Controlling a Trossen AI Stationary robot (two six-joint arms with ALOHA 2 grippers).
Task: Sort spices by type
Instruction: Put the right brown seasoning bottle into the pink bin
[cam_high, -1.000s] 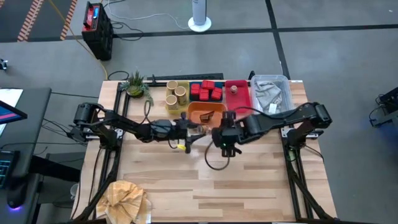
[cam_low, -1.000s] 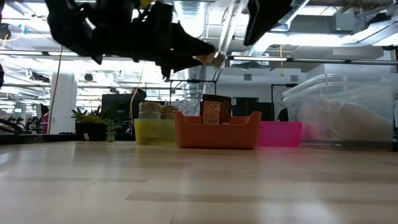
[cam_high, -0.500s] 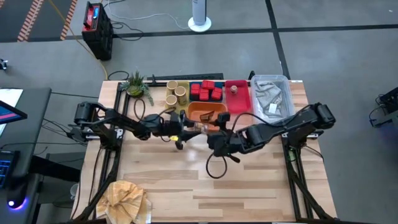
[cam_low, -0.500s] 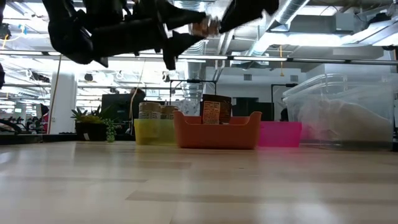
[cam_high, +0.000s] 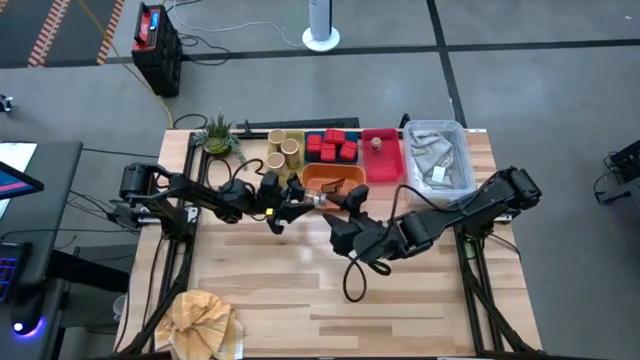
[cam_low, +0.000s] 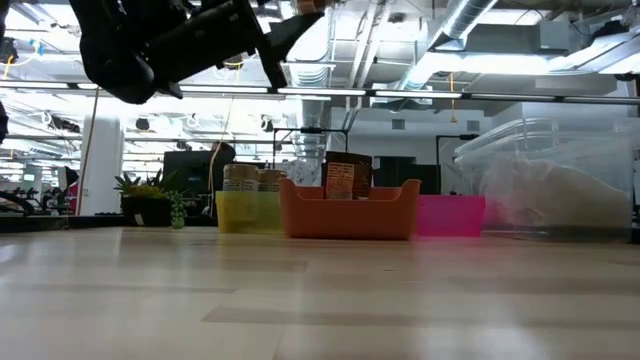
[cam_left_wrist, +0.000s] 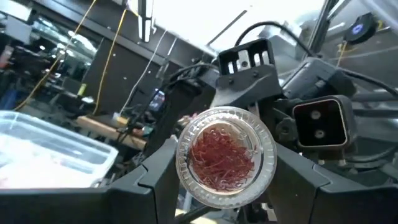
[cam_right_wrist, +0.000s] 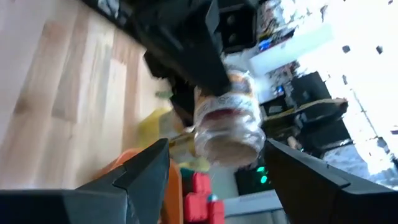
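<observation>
Clamped in the left gripper (cam_left_wrist: 225, 186) we see a small clear round jar of red saffron-like threads (cam_left_wrist: 225, 155), its two dark fingers (cam_left_wrist: 158, 180) pressing on opposite sides of the jar wall with the flat end facing the wrist camera. From above, this gripper (cam_high: 300, 203) hangs over the wooden table (cam_high: 260, 290), just beside the orange rectangular tray (cam_high: 322, 178), with the jar (cam_high: 314, 200) at its tip and well off the surface.

The right gripper (cam_high: 352, 204) sits just across from it, its fingers spread apart and empty; in its own wrist view the jar (cam_right_wrist: 227, 112) lies between and beyond its two fingers (cam_right_wrist: 140, 168), not touching them.

We judge the jar light, rigid and smooth-walled, so slippery under hard pads and likely to twist if squeezed off-centre. Whether it is glass or plastic we cannot tell, so we would treat it as breakable. The best hold, we think, is across the middle of the cylindrical wall, not the end faces or the cap, with moderate pressure.

Behind it stand the yellow tray with tan cylindrical jars (cam_high: 283, 150), the red cube-like tins (cam_high: 332, 146), the pink tray (cam_high: 380, 155) and the clear plastic bin (cam_high: 436, 155).
</observation>
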